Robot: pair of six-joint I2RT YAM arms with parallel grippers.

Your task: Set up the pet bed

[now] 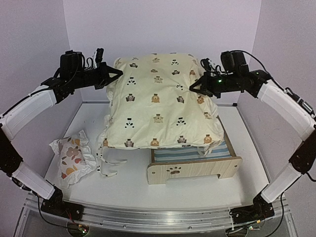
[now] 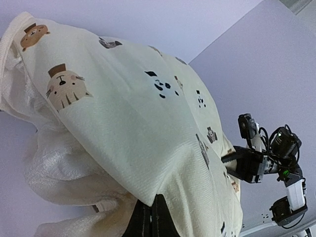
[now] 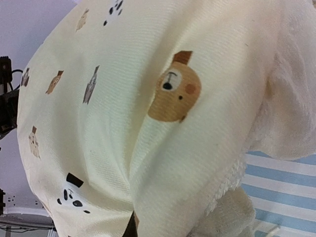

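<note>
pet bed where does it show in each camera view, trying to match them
Top external: pet bed lower right of centre, mostly under the cream cushion.
Left wrist: not in it.
Right wrist: lower right corner, only its striped base.
Shared landmark: the cream cushion, large in all three views.

Bright, diffuse light is recorded from above. A soft shadow is cast by the cushion (image 1: 158, 98) onto the table (image 1: 123, 187). The overhead view is sharp. In the left wrist view the left fingers (image 2: 160, 222) are rendered as a dark silhouette. Stripes of the pet bed (image 3: 281, 182), right of the jaws, are slightly blurred.
</note>
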